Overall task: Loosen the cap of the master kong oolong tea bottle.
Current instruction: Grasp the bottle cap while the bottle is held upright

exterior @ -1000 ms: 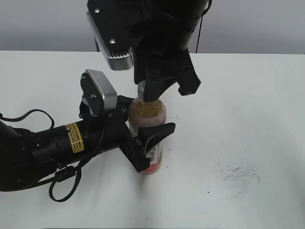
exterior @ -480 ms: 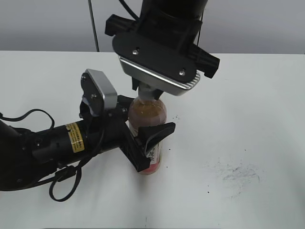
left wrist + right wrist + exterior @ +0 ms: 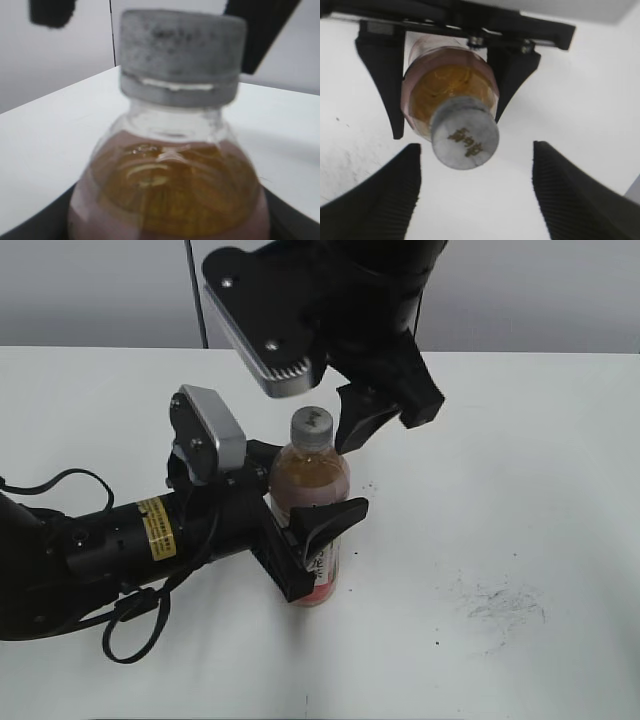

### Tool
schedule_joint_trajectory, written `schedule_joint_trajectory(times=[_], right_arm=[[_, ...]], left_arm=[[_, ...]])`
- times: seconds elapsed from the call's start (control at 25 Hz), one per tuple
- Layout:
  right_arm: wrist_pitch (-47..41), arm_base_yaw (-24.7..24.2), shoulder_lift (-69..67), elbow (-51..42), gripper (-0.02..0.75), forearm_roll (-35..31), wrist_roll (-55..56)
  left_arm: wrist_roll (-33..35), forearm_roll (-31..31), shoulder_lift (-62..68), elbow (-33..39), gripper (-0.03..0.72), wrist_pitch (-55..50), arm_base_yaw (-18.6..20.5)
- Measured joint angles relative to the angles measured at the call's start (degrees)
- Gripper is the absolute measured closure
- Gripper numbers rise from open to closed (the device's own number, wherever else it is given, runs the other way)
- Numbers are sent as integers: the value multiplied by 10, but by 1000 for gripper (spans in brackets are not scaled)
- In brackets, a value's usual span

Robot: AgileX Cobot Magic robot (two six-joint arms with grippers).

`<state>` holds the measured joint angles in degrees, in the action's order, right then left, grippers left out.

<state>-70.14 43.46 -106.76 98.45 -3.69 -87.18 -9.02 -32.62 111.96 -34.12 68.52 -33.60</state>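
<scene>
The master kong oolong tea bottle (image 3: 312, 480) stands upright on the white table, with amber tea inside. My left gripper (image 3: 318, 545) is shut on its body from the left, one black finger on each side. The grey-white cap (image 3: 311, 427) sits on the neck and is uncovered. My right gripper (image 3: 385, 425) hangs open just above and to the right of the cap, not touching it. In the right wrist view the cap (image 3: 465, 140) with its dark mark lies above my open jaws (image 3: 477, 200), and the bottle (image 3: 445, 85) sits between the left fingers. The left wrist view shows the cap (image 3: 182, 50) and bottle shoulder (image 3: 170, 190) close up.
The white table (image 3: 530, 490) has a dark smudge (image 3: 505, 605) at the front right. The left arm's black cable (image 3: 130, 630) loops on the table at the front left. A grey wall runs behind the table.
My right gripper was down over the cap and turning. It has now opened, leaving the cap in sight. The left gripper and bottle have not moved.
</scene>
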Motion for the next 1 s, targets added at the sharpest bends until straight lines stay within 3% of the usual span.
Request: schedule_joint_trajectory(times=[0.08,0.12,0.36,0.52,0.76,1.0], right_arm=[[0,-1,0,0,122,4,136],[0,-1,0,0,106,4,185],[0,-1,0,0,196,-8,504],[0,-1,0,0,216,-33,682],[0,-1,0,0,257,-65,810],[0,-1,0,0,363,-62,828]], left_arm=[[0,-1,0,0,244,0,0],[0,-1,0,0,244,0,0],[0,-1,0,0,244,0,0],[0,-2,0,0,244,0,0],[0,-1,0,0,244,0,0],[1,-1,0,0,244,0,0]])
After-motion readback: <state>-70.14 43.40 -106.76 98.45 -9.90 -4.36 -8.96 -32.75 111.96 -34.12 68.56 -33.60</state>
